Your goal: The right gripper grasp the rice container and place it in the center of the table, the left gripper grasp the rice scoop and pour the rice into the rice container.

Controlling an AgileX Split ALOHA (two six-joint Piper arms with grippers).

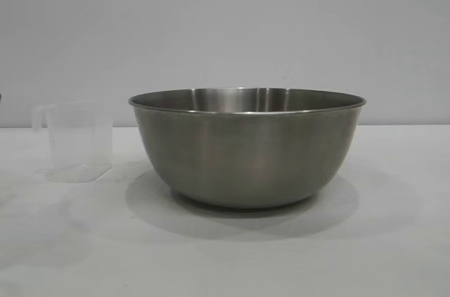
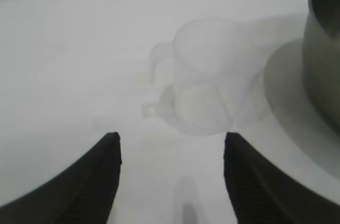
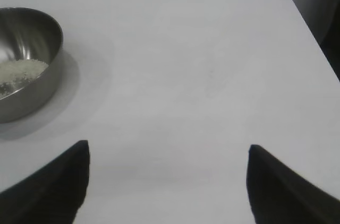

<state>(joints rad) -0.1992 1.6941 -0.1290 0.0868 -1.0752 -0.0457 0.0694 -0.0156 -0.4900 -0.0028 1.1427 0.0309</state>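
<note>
Scoop [image 1: 76, 142] is seen upright on the tabletop [image 1: 394, 241], just left of the bowl [image 1: 247, 148], handle pointing left. Left gripper [image 2: 172, 144] is shown with fingers apart, empty, scoop just ahead; any regrasp is best aligned with the handle. Right gripper [image 3: 169, 152] is spread, well apart from the bowl; rice [image 3: 21, 71] lies inside.

Left hand [image 2: 171, 173]: fingers spread apart, holding nothing. Right hand [image 3: 167, 181]: fingers spread wide, likewise holding nothing.
</note>
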